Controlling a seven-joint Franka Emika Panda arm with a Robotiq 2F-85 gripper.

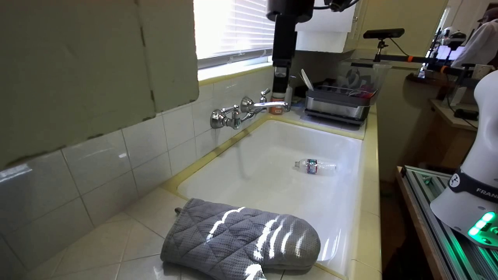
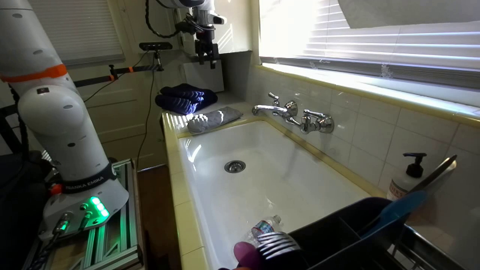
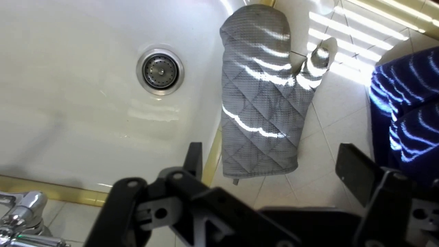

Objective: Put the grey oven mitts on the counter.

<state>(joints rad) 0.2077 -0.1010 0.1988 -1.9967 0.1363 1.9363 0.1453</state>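
Note:
The grey oven mitt [image 1: 241, 237] lies flat on the cream-tiled counter [image 1: 97, 249] at the end of the sink. One long side covers the yellow edge trim and borders the basin. It also shows in an exterior view [image 2: 214, 119] and in the wrist view [image 3: 257, 92], its cuff toward the gripper and its thumb away from the sink, over the counter tiles [image 3: 329, 130]. Only one mitt shows. My gripper [image 3: 272, 156] is open and empty, with its fingers wide apart. It hangs well above the counter and sink in both exterior views [image 1: 281, 83] [image 2: 207, 60], touching nothing.
The white sink [image 1: 233, 175] holds a clear plastic bottle [image 1: 315, 166]. A chrome faucet [image 1: 268, 105] juts from the tiled wall. A dark blue towel [image 2: 183, 98] lies beside the mitt. A dish rack [image 1: 338, 103] and soap bottle [image 2: 405, 180] stand at the opposite end.

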